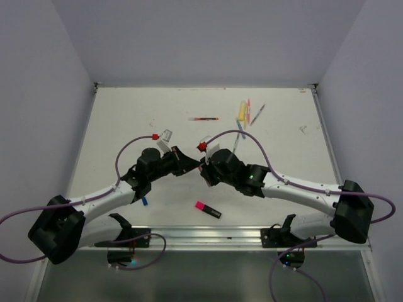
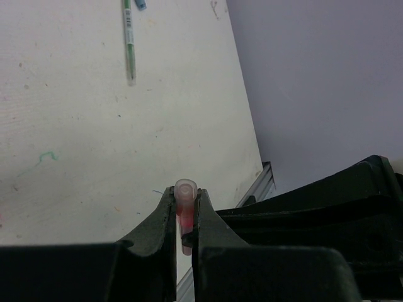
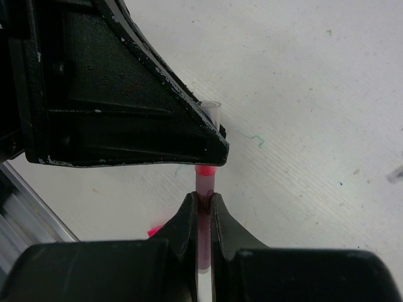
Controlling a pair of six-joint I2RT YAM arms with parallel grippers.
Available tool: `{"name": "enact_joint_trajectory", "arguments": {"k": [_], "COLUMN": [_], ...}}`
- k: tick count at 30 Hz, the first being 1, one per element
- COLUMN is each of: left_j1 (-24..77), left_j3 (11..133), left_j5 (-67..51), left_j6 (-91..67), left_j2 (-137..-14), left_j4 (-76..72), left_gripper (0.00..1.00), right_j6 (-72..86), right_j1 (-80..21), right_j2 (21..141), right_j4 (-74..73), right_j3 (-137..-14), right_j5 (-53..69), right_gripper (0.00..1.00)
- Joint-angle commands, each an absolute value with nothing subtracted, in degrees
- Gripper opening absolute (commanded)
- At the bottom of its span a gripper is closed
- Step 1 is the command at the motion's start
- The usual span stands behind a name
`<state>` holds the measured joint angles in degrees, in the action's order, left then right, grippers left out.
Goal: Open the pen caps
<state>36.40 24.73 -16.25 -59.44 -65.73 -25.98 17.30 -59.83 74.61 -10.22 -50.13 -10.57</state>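
Note:
Both grippers meet over the middle of the table, holding one slim pink pen between them. My left gripper [image 1: 190, 162] [image 2: 186, 202] is shut on the pale clear pen cap [image 2: 186, 189], which is tinted pink inside. My right gripper [image 1: 206, 168] [image 3: 205, 200] is shut on the pen body [image 3: 206, 182], whose red collar runs under the left gripper's finger [image 3: 126, 94]. The cap's clear end [image 3: 213, 107] pokes out past that finger. I cannot tell whether the cap is still seated on the pen.
A pink-and-black highlighter [image 1: 208, 209] lies near the front rail. A blue pen [image 1: 144, 201] shows beside the left arm. A red pen [image 1: 204, 118], a yellow-and-orange cluster [image 1: 242, 112] and a green pen [image 1: 235, 141] [image 2: 129, 44] lie farther back.

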Motion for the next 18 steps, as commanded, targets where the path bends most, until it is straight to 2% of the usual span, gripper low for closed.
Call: {"name": "enact_joint_trajectory", "arguments": {"k": [1, 9, 13, 14, 15, 17, 18], "left_j1": [36.39, 34.89, 34.89, 34.89, 34.89, 34.98, 34.98], "left_j3": [28.82, 30.32, 30.24, 30.06, 29.36, 28.57, 28.39], "left_j5": [-13.55, -9.32, -11.07, -11.60, -12.47, -13.18, -13.53], "left_j6": [-60.82, -63.98, -64.51, -64.69, -65.21, -65.65, -65.65], "left_j2": [-65.65, -63.55, -63.46, -63.54, -63.54, -63.63, -63.63], "left_j4": [-28.13, -25.14, -25.92, -26.36, -26.98, -28.65, -28.74], "left_gripper": [0.00, 0.00, 0.00, 0.00, 0.00, 0.00, 0.00], "right_j6": [17.84, 18.28, 18.10, 18.11, 17.76, 17.23, 16.88], "right_j1": [-60.03, -60.03, -59.94, -60.03, -60.03, -60.03, -60.03], "right_j2": [74.97, 76.90, 76.12, 76.11, 76.29, 77.25, 77.86], "right_j4": [-8.00, -9.49, -7.22, -6.86, -6.68, -6.59, -6.85], "right_j3": [-49.39, -48.08, -46.85, -46.85, -47.02, -48.07, -48.51], "right_j5": [-10.81, -10.90, -10.46, -10.81, -11.07, -11.51, -11.77], "right_gripper": [0.00, 0.00, 0.00, 0.20, 0.31, 0.43, 0.44]}}
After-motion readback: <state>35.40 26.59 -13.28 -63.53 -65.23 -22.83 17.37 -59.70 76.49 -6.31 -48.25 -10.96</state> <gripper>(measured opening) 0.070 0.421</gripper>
